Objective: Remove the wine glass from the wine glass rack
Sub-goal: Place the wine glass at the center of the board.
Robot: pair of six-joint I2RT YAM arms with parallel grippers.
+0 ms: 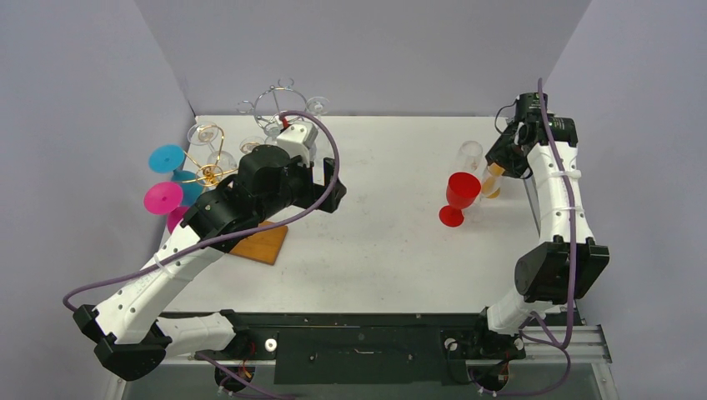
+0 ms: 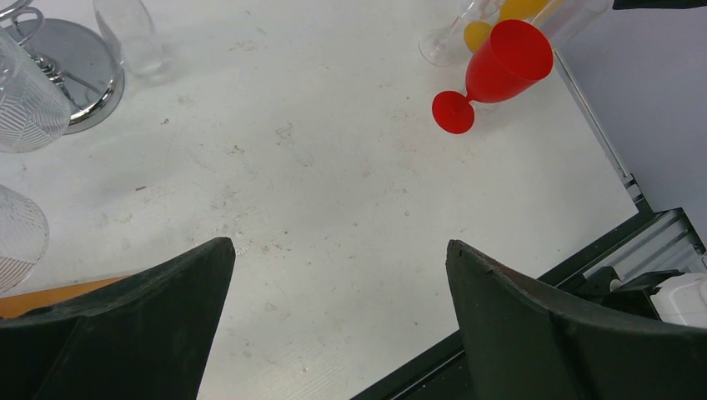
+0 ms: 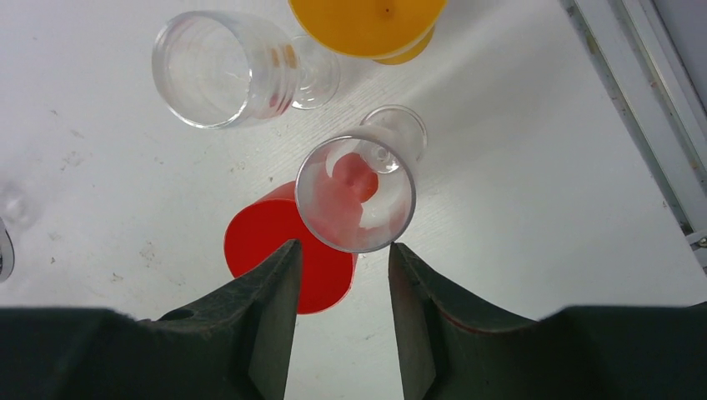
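Wine glass (image 3: 356,179) upright at centre of right wrist view, off my right gripper (image 3: 343,246); jaws narrowly parted, holding nothing. Left gripper (image 2: 338,244) wide, empty. Light, slick, brittle: I'd grip the stem.

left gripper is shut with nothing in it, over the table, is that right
Not quite: the left gripper is open, its fingers wide apart, as the left wrist view shows. It does hold nothing, over the table.

A: The left arm (image 1: 171,265) and right arm (image 1: 557,204), white shells with chunky black joints?
B: Yep, purple cable (image 1: 331,142) trailing along each. Fingers (image 2: 567,333) are matte black wedges.
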